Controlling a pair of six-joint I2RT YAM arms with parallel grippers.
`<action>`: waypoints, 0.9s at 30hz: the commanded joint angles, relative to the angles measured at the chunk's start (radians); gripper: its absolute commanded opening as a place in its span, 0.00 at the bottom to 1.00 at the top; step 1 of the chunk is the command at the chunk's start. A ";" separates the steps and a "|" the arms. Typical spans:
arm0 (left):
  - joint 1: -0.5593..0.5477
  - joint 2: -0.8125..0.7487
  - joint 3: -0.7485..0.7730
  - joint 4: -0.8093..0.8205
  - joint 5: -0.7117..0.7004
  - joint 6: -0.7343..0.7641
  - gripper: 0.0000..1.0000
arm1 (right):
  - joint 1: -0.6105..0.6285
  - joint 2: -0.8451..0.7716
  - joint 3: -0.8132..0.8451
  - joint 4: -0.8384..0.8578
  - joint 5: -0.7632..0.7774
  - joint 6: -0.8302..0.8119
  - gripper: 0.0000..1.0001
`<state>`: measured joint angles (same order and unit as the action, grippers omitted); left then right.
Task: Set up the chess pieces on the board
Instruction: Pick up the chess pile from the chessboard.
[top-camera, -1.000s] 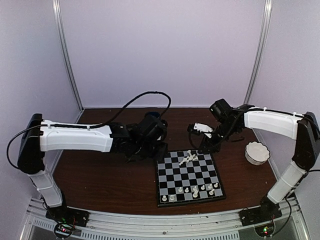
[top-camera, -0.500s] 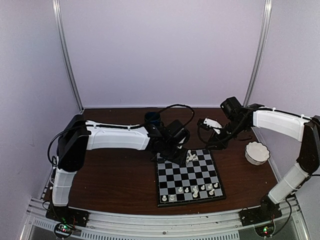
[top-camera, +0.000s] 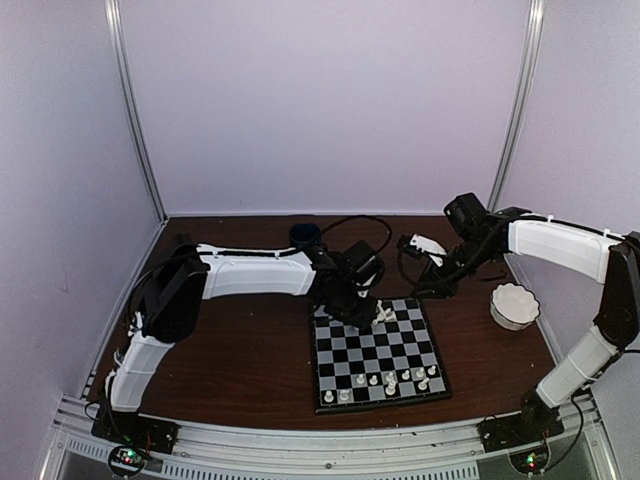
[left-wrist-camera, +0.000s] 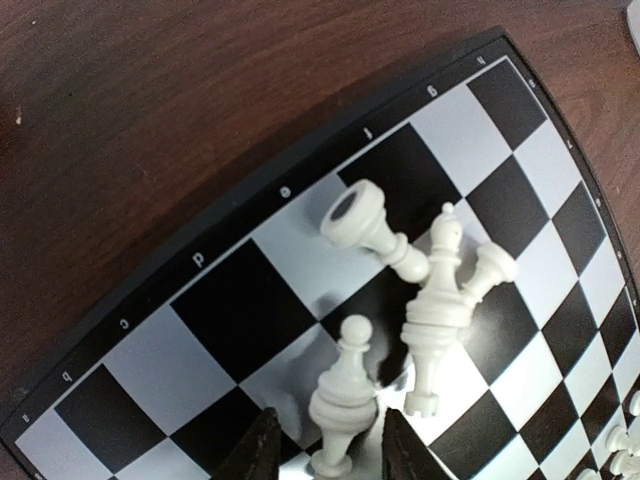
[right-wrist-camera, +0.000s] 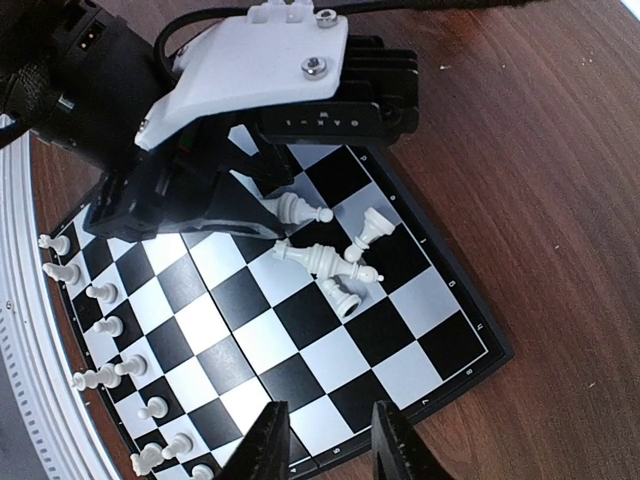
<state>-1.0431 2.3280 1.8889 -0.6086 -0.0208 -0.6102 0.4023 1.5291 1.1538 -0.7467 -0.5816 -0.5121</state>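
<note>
Bottom of the overhead frame: a row of standing pieces (top-camera: 390, 379) sits upright along the near ranks of the chessboard (top-camera: 365, 350), which lies flat on the brown table (top-camera: 220, 350), right of centre. At the board's far edge a small heap of fallen pieces (top-camera: 383, 314) lies on its sides, several touching or crossing. The left gripper (left-wrist-camera: 328, 432) is low over this heap. In the left wrist view its jaws stand apart, straddling one pawn-like piece (left-wrist-camera: 340, 395) that lies between them, and I see no firm contact on either side. Just beyond, the right gripper (right-wrist-camera: 330, 418) hovers over the far-right corner of the board, jaws apart and empty. A white scalloped bowl (top-camera: 512, 292) stands off the board at right, and a dark mug (top-camera: 305, 236) stands at the far centre. Judgement: the step in hand is picking one toppled piece out of the heap, with the task partly done. The next move calls for closing squarely across the piece's waist, lifting it clear without dragging its close neighbours, then turning it upright before setting it on a free square. The tapered body may swivel in the grip.
</note>
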 joint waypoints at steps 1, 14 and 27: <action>0.007 0.030 0.049 -0.018 0.021 0.018 0.35 | -0.011 -0.020 -0.009 0.007 -0.023 0.001 0.30; 0.011 0.067 0.109 -0.071 0.016 0.010 0.29 | -0.014 -0.012 -0.009 0.004 -0.038 -0.003 0.31; 0.009 -0.219 -0.204 0.115 0.050 0.108 0.19 | -0.014 -0.020 -0.009 0.001 -0.076 -0.005 0.31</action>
<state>-1.0393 2.2246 1.7626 -0.6010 0.0055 -0.5636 0.3962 1.5291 1.1534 -0.7467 -0.6189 -0.5129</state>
